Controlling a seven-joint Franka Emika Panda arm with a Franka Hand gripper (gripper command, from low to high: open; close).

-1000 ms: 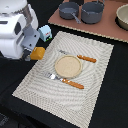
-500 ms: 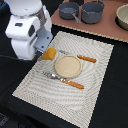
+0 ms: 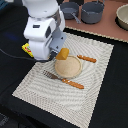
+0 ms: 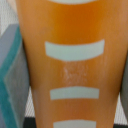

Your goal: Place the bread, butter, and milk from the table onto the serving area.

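My gripper [image 3: 59, 51] is shut on the bread [image 3: 64, 54], a golden-orange loaf held just above the far-left rim of the tan plate [image 3: 69, 67]. In the wrist view the bread [image 4: 70, 60] fills the frame, with pale score marks, and a grey finger [image 4: 10, 70] shows beside it. The plate lies on the cream striped serving area [image 3: 85, 95], with an orange-handled fork [image 3: 62, 80] and knife [image 3: 86, 59] beside it. The yellow butter [image 3: 26, 49] peeks out on the black table [image 3: 12, 70] behind my arm. The milk is hidden.
A reddish-brown board [image 3: 107, 27] at the back carries two grey pots [image 3: 92, 11]. A pale bowl [image 3: 122, 16] sits at the exterior view's far right. My white arm covers the mat's far-left corner.
My arm has moved toward the exterior view's right with the bread in it, from over the black table beside the mat to the plate's edge.
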